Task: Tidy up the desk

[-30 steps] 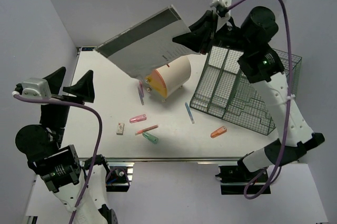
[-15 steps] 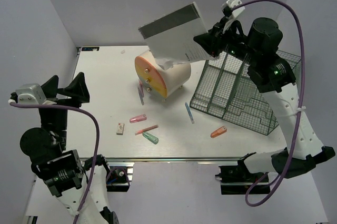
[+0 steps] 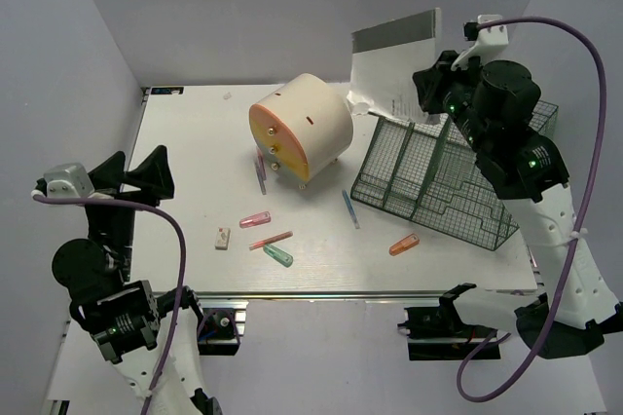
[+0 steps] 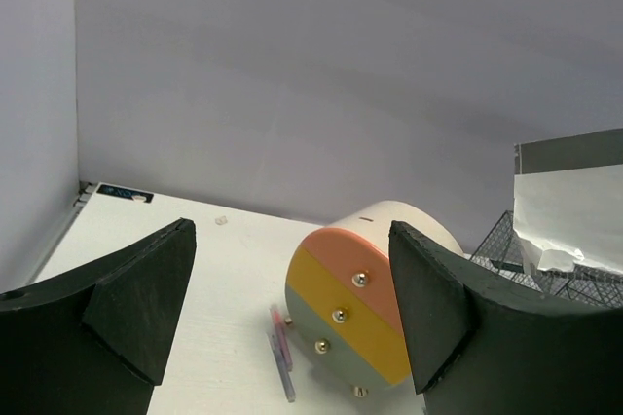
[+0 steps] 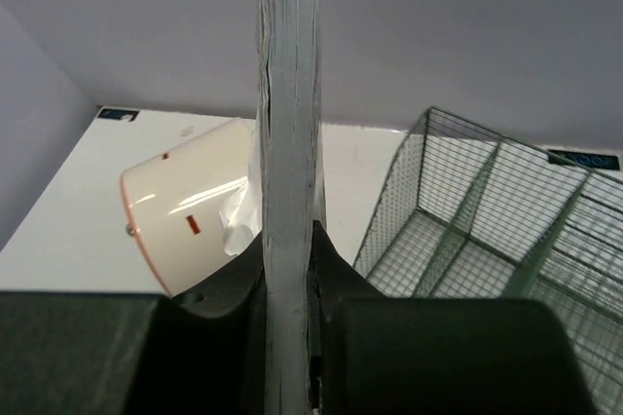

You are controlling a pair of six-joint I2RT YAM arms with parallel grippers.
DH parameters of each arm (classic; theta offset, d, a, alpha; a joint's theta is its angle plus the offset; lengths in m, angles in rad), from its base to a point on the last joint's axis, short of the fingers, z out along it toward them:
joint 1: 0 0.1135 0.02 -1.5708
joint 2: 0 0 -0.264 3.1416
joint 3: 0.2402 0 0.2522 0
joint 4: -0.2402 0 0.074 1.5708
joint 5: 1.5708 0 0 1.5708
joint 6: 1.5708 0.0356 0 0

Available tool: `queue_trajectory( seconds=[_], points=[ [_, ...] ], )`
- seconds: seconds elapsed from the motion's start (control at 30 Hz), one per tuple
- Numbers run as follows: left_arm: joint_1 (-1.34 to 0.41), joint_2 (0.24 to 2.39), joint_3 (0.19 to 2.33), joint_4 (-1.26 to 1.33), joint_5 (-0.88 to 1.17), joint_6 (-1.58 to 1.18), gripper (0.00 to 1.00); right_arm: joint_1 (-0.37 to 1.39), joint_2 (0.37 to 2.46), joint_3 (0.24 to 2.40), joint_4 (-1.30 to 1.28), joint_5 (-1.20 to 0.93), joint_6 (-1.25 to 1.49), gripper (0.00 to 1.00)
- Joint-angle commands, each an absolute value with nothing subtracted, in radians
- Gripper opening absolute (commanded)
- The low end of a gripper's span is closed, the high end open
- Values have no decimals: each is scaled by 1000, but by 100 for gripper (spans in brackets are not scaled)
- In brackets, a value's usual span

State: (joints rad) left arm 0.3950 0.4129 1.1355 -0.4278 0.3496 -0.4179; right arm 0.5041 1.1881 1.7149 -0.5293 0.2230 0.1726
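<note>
We judge the step in hand to be filing the thin grey-and-white book point(image 3: 389, 59), which the right gripper point(image 3: 425, 84) pinches edge-on, jaws narrow on its cover, above the far corner of the dark green wire-mesh basket point(image 3: 438, 176). To do it well we should keep the book upright, line its lower edge up with one slot between the wire dividers, lower it until it bears on the mesh, and only then let go. The left gripper point(image 3: 129, 171) hangs spread wide and holding nothing over the left side of the large flat white desk point(image 3: 185, 142), which lies under everything and fills the middle of the overhead view. We count one book, one basket, one cream cylinder container point(image 3: 307, 128) on its side, one small white block point(image 3: 223, 238), and seven pens as far as we can tell: a pink marker point(image 3: 255, 220), a green marker point(image 3: 277, 256), an orange marker point(image 3: 404, 245), a blue pen point(image 3: 350, 208), a slim pinkish pen point(image 3: 271, 240) and a pair point(image 3: 261, 173) beside the cylinder.
</note>
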Motion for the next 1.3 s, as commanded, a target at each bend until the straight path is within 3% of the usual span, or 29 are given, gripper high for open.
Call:
queue_trajectory(
  seconds=[0.0,0.57,1.27],
  points=[
    [394,405,1114,-400,373,-446,89,502,1134,1717,-389,392,245,0],
    [394,403,1026,-336,403,-457,89,494,1117,1677,-612,624,511,0],
    [394,416,977,-291,417,-449,89,472,1221,1615,-594,612,578,0]
  ],
)
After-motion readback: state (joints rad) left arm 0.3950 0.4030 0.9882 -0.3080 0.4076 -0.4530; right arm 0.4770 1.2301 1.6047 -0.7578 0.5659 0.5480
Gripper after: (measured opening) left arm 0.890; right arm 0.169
